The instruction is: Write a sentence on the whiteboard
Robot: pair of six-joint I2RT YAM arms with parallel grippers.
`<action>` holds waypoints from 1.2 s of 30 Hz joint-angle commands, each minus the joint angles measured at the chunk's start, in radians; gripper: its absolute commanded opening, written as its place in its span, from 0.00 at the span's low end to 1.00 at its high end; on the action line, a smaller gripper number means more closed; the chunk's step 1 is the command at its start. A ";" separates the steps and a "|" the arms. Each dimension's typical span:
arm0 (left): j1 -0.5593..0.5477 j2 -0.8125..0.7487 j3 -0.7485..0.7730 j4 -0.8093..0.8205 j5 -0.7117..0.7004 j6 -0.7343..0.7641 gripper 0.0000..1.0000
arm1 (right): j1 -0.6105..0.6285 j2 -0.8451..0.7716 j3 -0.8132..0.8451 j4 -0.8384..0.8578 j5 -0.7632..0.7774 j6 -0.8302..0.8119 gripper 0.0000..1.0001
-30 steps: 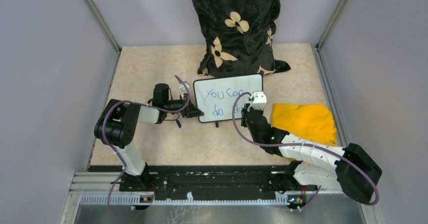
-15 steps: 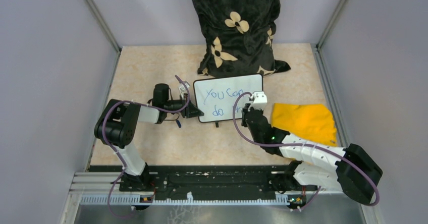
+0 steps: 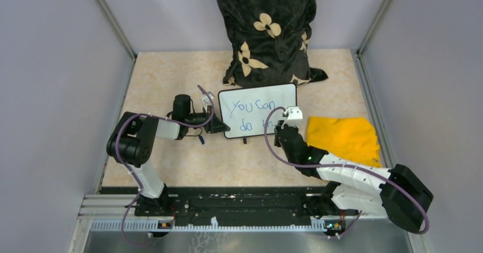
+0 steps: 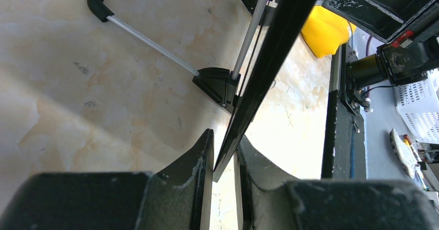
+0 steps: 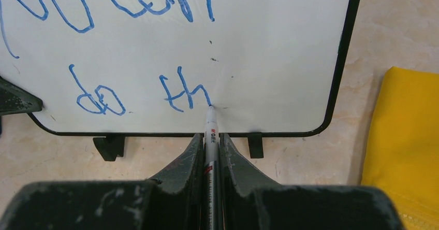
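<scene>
The whiteboard [image 3: 257, 110] stands tilted up on the table, black-framed with small black feet. Blue words on it read "You Can" above "do th" [image 5: 134, 90]. My left gripper [image 3: 218, 126] is shut on the board's left edge; in the left wrist view the thin frame [image 4: 274, 43] runs down between the fingers at that gripper [image 4: 223, 142]. My right gripper [image 5: 210, 137] is shut on a white marker [image 5: 210, 129]. The marker's tip touches the board at the foot of the "h". From above, the right gripper [image 3: 280, 129] sits at the board's lower right.
A yellow cloth [image 3: 343, 137] lies right of the board, close to the right arm. A black floral cushion [image 3: 265, 31] leans behind the board. The board's rear prop leg [image 4: 150, 41] rests on the table. Grey walls enclose the table on three sides.
The right gripper has shifted slightly down and to the right with the marker, and blue strokes after "do" now show. The left arm and the board have not moved.
</scene>
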 commanded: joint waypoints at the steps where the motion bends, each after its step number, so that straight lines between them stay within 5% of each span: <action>1: -0.006 0.022 0.019 -0.013 -0.022 0.034 0.26 | -0.011 -0.027 -0.005 0.012 0.000 0.015 0.00; 19: -0.009 0.019 0.019 -0.018 -0.020 0.037 0.26 | -0.012 -0.142 0.043 -0.015 0.003 -0.004 0.00; 36: -0.012 0.019 0.022 -0.024 -0.022 0.040 0.26 | -0.014 -0.054 0.094 0.058 0.041 -0.033 0.00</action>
